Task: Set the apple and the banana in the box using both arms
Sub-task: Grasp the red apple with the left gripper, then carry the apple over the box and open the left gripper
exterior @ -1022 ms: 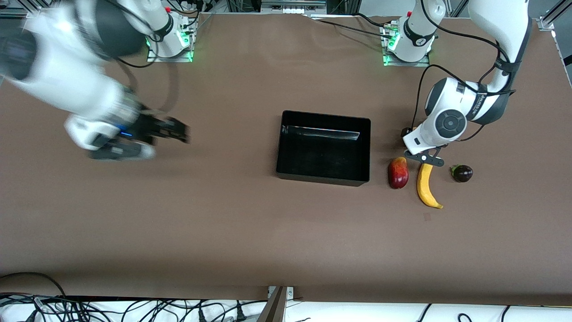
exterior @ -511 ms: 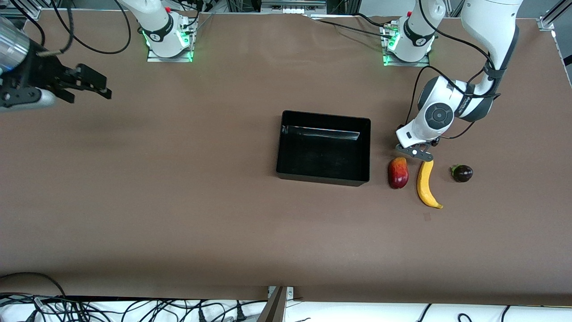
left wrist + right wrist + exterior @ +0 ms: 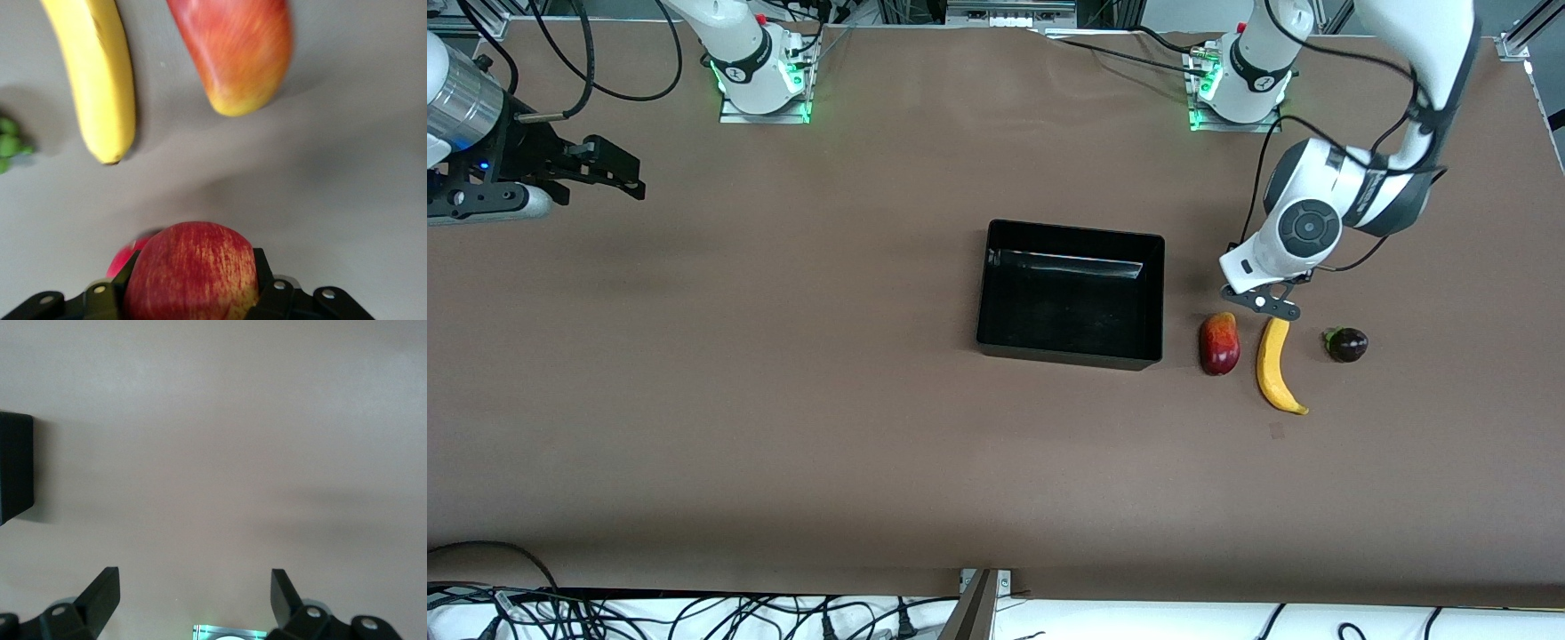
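My left gripper [image 3: 1258, 302] is shut on the red and yellow-streaked apple [image 3: 192, 270], just beside the banana's end that lies farther from the front camera. My left wrist hides the apple in the front view. The long yellow banana [image 3: 1273, 369] lies on the table toward the left arm's end of the black box [image 3: 1072, 233]; it also shows in the left wrist view [image 3: 100, 73]. My right gripper [image 3: 618, 173] is open and empty, up over the table's right-arm end; its jaws [image 3: 193, 587] stand wide apart.
A red and yellow mango [image 3: 1219, 343] lies between box and banana, also in the left wrist view [image 3: 237, 53]. A dark round fruit with a green stem [image 3: 1346, 344] lies beside the banana. Another red fruit [image 3: 120, 259] peeks from under the apple. A box corner [image 3: 13, 467] shows.
My right arm swung away from the middle to the table's right-arm end and now holds still there. My left wrist shifted slightly by the banana's end.
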Motion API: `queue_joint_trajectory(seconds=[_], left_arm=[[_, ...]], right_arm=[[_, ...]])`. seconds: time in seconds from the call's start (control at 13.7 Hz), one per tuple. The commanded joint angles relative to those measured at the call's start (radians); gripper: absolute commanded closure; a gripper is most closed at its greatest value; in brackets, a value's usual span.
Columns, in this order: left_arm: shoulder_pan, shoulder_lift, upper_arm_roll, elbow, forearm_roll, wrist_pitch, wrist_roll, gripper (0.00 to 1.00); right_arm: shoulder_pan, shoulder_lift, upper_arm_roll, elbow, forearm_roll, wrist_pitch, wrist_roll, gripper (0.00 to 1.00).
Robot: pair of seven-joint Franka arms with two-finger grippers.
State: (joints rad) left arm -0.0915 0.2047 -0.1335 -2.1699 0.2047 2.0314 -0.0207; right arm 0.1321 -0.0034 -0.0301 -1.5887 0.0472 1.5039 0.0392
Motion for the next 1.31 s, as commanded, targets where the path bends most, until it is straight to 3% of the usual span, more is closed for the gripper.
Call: queue_joint_trajectory(seconds=[0.0,0.22,0.44,0.66,0.73,0.8,1.02,1.24], left_arm=[[-0.008,0.056,-0.093,0.275,-0.121,-0.254,-0.098,0.87],[-0.011,0.191,-0.205,0.367,-0.176,-0.197,-0.341,0.87],[-0.092,0.323,-0.215,0.355,-0.156,-0.001,-0.492,0.86],[-0.168,0.41,-0.218,0.355,0.022,0.038,-0.641,0.84],[-0.174,0.421,-0.218,0.355,0.033,0.036,-0.671,0.78],[-0.172,0.421,-0.219,0.355,0.032,0.035,-0.689,0.04],[-0.162,0.395,-0.222,0.367,0.021,0.018,-0.717,0.0],[-0.113,0.291,-0.224,0.418,-0.007,-0.133,-0.697,0.0]], right_arm=[[-0.023,-0.035,0.021,-0.02,-0.018,0.012,-0.016,0.0],[-0.019,-0.023,0.024,0.013,-0.042,0.01,-0.012,0.0],[-0.016,-0.023,0.027,0.044,-0.056,0.016,-0.01,0.0],[-0.017,0.014,0.025,0.042,-0.066,0.018,-0.015,0.0],[-0.008,0.032,0.027,0.042,-0.055,0.01,-0.004,0.0],[0.03,0.039,0.027,0.045,-0.061,0.022,-0.004,0.0],[0.063,0.048,0.016,0.065,-0.076,0.024,0.002,0.0],[0.052,0.048,0.007,0.065,-0.07,0.024,0.004,0.0]])
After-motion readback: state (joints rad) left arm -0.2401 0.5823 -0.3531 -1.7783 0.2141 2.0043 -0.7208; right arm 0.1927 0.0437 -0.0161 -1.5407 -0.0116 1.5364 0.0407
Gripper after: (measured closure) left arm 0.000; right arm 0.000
